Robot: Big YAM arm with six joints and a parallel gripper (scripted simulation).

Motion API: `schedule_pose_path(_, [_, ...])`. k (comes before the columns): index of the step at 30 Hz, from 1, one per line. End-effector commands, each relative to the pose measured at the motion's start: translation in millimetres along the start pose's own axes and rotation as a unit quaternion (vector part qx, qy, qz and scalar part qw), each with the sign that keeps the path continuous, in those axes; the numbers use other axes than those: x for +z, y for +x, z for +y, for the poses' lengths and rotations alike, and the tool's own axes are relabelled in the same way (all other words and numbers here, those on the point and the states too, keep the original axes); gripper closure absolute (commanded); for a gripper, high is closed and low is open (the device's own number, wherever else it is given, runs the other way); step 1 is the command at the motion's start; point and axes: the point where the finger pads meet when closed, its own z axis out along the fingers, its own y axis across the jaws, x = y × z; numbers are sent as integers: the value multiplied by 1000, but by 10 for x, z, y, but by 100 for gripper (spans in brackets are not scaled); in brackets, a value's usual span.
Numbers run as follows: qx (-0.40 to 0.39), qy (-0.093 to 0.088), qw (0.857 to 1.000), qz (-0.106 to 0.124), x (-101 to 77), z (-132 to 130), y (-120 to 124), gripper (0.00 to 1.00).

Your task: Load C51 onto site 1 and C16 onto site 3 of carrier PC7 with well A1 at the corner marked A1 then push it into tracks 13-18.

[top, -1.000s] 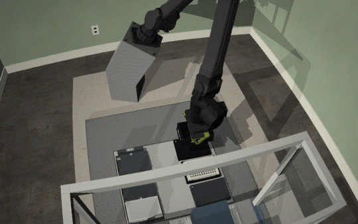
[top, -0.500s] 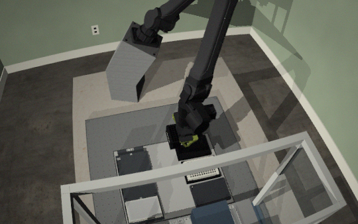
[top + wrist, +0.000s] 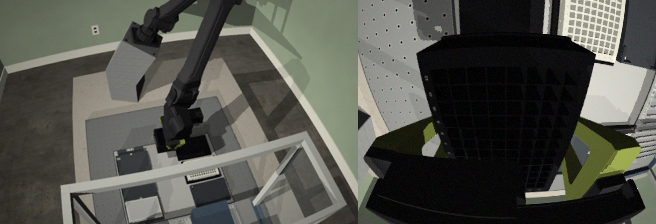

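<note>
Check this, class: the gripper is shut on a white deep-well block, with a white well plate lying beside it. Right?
Not quite. The block in the gripper is black, not white, as the wrist view shows. The white well plate beside it is right.
</note>
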Motion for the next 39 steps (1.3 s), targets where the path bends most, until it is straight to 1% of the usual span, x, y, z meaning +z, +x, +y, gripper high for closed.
schedule_pose_path(1, [-7,14,1000,1,-75,-151,202,100])
schedule_pose_path(2, [-6,13,1000,1,-75,-146,244,100])
schedule_pose_path(4, [-9,19,1000,0,-128,-196,297,100])
schedule_pose_path(5, [-8,18,1000,1,-120,-192,342,100])
schedule_pose_path(7, [-8,18,1000,1,-120,-192,342,100])
schedule_pose_path(8, [-11,23,1000,1,-159,-232,363,100])
schedule_pose_path(9, [-5,11,1000,1,-77,-158,448,100])
schedule_pose_path(18, [-5,12,1000,1,-81,-194,815,100])
schedule_pose_path(20, [-8,17,1000,1,-119,-238,879,100])
schedule_pose_path(22, [-5,12,1000,1,-83,-210,977,100])
schedule_pose_path(24, [-5,12,1000,1,-83,-210,977,100])
schedule_pose_path(25, [-14,29,999,3,-208,-333,967,100])
schedule_pose_path(26, [-11,23,1000,2,-167,-300,1024,100])
schedule_pose_path(27, [-5,13,1000,1,-84,-222,1100,100])
schedule_pose_path(36, [-5,14,1000,2,-92,-261,1467,100])
schedule_pose_path(38, [-8,19,1000,3,-132,-308,1536,100])
schedule_pose_path(39, [-7,17,1000,2,-118,-298,1582,100])
